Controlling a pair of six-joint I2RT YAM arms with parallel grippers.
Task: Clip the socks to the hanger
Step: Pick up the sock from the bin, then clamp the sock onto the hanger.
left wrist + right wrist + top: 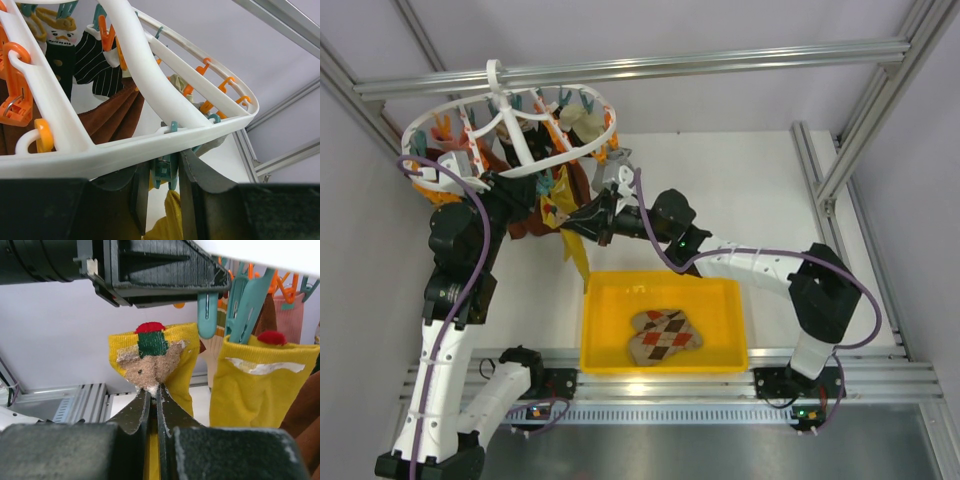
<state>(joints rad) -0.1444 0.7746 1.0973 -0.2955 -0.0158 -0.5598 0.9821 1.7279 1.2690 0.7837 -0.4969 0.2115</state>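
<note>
The white round hanger [450,110] hangs from the bar at the back left; its rim fills the left wrist view [150,145]. My left gripper [528,178] is shut on a teal clip [167,162] under that rim. My right gripper [572,222] is shut on a mustard-yellow sock [150,352] with a bear patch and holds its top edge just below the clip. The sock shows under the clip in the left wrist view [167,220]. A second yellow sock [260,385] hangs from a teal clip beside it. Argyle socks [665,335] lie in the tray.
A yellow tray [595,330] sits at the near middle of the table. Rust-brown socks [525,220] and a striped sock [97,65] hang from other clips. An aluminium frame bar [720,62] runs across the back, with posts at the right.
</note>
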